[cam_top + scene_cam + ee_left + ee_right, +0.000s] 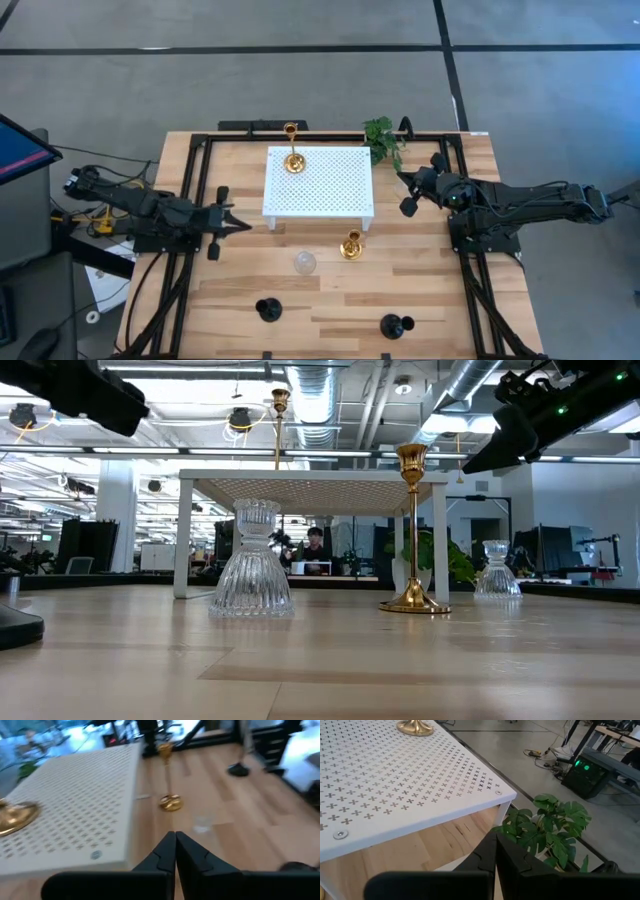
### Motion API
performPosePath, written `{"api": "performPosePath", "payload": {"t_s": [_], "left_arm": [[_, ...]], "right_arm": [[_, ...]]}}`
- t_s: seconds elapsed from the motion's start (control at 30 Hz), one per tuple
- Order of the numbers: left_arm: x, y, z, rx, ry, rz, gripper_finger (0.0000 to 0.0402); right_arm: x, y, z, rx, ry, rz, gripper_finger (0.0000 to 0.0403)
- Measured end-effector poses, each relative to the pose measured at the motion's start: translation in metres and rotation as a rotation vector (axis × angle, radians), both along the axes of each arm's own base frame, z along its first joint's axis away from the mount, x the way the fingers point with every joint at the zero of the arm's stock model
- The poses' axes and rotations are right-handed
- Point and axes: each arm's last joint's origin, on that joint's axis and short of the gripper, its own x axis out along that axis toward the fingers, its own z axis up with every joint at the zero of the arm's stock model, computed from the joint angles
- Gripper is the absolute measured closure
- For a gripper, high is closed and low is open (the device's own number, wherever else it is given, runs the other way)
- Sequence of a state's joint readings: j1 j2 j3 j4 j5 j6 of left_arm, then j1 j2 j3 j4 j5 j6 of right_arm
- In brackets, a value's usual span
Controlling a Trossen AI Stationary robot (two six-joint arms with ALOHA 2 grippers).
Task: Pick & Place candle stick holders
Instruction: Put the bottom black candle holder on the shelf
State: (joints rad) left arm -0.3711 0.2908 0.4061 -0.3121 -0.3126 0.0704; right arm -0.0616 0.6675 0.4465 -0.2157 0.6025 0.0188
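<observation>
One gold candle stick holder [293, 160] stands on its round base on the white perforated stand [318, 180]. A second gold one [351, 245] stands on the table by the stand's near right corner, and a clear glass one [304, 262] stands left of it. Two black ones [268, 310] [396, 325] stand near the front edge. The low view shows another clear glass holder [497, 570] farther back on the right. My left gripper [238, 222] hovers shut, left of the stand. My right gripper [402, 180] hovers shut, right of it.
A small green leafy plant [382, 138] sits at the stand's far right corner, just beyond my right gripper. Black frame rails [190, 200] run along both sides of the table. A gold holder and a clear glass one stand between the stand and the black holders.
</observation>
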Motion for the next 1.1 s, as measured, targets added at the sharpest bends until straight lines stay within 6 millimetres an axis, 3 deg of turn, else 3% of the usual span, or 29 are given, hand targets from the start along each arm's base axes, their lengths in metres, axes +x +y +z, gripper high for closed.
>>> {"api": "performPosePath", "payload": {"t_s": [0.2,0.5,0.8,1.1], "left_arm": [[0.000,-0.002,-0.003,-0.007,0.004,-0.044,0.0390],[0.001,-0.002,-0.003,-0.006,0.004,-0.045,0.0389],[0.002,-0.002,-0.002,-0.009,-0.002,-0.044,0.0389],[0.002,-0.002,-0.001,-0.021,-0.008,-0.043,0.0389]], "right_arm": [[0.001,0.003,-0.001,0.050,-0.018,0.057,0.0403],[0.005,0.031,-0.004,0.355,-0.007,0.679,0.0403],[-0.010,0.058,-0.017,0.642,0.201,1.006,0.0403],[-0.024,0.094,-0.022,0.625,0.293,1.167,0.0403]]}}
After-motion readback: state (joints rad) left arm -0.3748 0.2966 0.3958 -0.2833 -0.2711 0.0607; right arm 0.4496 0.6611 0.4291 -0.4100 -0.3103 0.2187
